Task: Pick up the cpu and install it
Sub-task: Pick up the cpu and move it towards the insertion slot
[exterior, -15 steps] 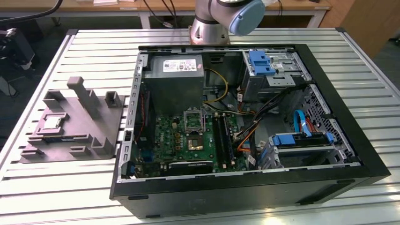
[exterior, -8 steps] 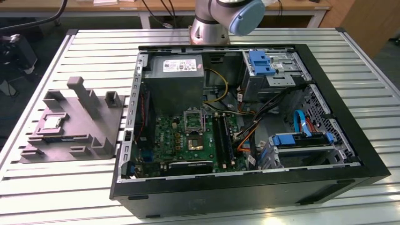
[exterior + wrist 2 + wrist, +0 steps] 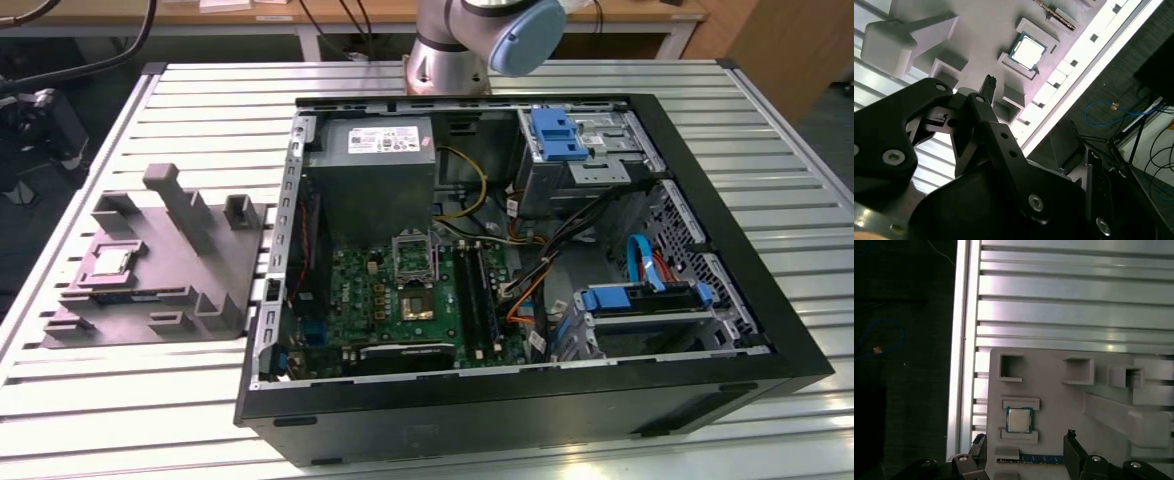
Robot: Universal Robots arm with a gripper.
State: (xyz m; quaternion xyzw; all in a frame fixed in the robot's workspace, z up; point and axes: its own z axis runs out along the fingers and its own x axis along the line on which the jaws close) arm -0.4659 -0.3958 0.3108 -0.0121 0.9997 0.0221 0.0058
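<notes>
Cpu (image 3: 1019,420) is sitting flat in a pocket of the grey holder tray (image 3: 1054,400). The claw (image 3: 1025,440) is hanging above that tray, spread wide, gripping nothing. To the exterior view's right of the tray, an open computer case (image 3: 534,400) is lying on the tabletop (image 3: 134,420).

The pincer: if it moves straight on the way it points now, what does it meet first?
Probably the grey holder tray, at or just beside the cpu lying in its recess, which the open pincer frames in the first wrist view. Depth is unclear, so this is a guess.
</notes>
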